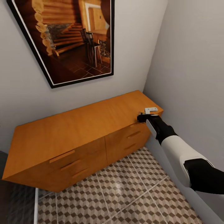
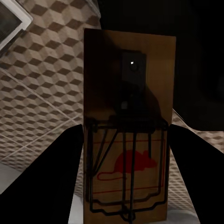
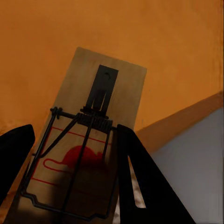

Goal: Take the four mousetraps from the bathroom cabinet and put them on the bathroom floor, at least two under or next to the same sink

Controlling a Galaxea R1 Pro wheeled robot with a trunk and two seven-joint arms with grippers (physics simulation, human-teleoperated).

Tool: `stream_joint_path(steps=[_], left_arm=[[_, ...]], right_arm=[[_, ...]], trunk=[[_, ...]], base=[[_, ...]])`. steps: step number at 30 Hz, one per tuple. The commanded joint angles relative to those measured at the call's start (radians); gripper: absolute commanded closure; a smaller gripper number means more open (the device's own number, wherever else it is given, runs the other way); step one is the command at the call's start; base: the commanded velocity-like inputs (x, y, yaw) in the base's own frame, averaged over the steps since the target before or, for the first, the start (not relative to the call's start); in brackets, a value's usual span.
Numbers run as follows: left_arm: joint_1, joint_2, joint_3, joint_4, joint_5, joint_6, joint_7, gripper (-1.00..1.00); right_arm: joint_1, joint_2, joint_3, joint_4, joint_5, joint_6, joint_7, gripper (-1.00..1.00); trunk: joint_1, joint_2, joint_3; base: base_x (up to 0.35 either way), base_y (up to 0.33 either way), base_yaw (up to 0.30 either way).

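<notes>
The right wrist view shows a flat rectangular pale-wood mousetrap (image 3: 91,140) with black wire spring parts and a red mouse print. It lies between the 2 dark fingers (image 3: 140,182) of the right hand (image 3: 70,186), which seems to be closing on it; I cannot tell whether the grip is firm. Orange wood lies behind it, so it appears to sit at the top edge of the low orange-brown wooden cabinet (image 1: 77,130).

In the head view that right hand (image 1: 143,117) reaches to the cabinet's far right corner, at about 3 o'clock from the frame centre, probably because the trap lies there beside the grey wall (image 1: 193,77).

The left wrist view shows a second trap of the same kind (image 2: 128,126), darker in shadow, gripped between the left hand's (image 2: 126,186) black fingers (image 2: 51,182) and held above the cube-patterned brown and beige tiled floor (image 2: 46,70). It is likely kept in hand to be carried along with the other.

A large black-framed picture of a log interior (image 1: 68,37) hangs above the cabinet at 11 o'clock.
</notes>
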Motion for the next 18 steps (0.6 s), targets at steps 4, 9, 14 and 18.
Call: stream_joint_path(steps=[4,9,14,18], left_arm=[[-0.001,-0.001,-0.008,0.002,0.009,0.001,0.003,1.0],[-0.001,-0.001,-0.008,0.002,0.009,0.001,0.003,1.0],[-0.001,-0.001,-0.008,0.001,0.009,0.001,0.003,1.0],[-0.001,-0.001,-0.008,0.002,0.009,0.001,0.003,1.0]], right_arm=[[-0.001,-0.001,0.007,-0.002,-0.01,0.004,-0.008,1.0],[-0.001,-0.001,0.007,-0.004,-0.01,0.003,-0.007,1.0],[-0.001,-0.001,0.007,-0.013,-0.01,0.002,-0.007,1.0],[-0.001,-0.001,0.008,-0.022,-0.01,0.002,0.001,1.0]], trunk=[[0.0,-0.002,-0.002],[0.0,-0.002,-0.002],[0.0,-0.002,-0.002],[0.0,-0.002,-0.002]], base=[[-0.233,-0.089,0.0],[-0.233,-0.088,0.0],[-0.226,-0.035,0.0],[-0.223,-0.006,0.0]])
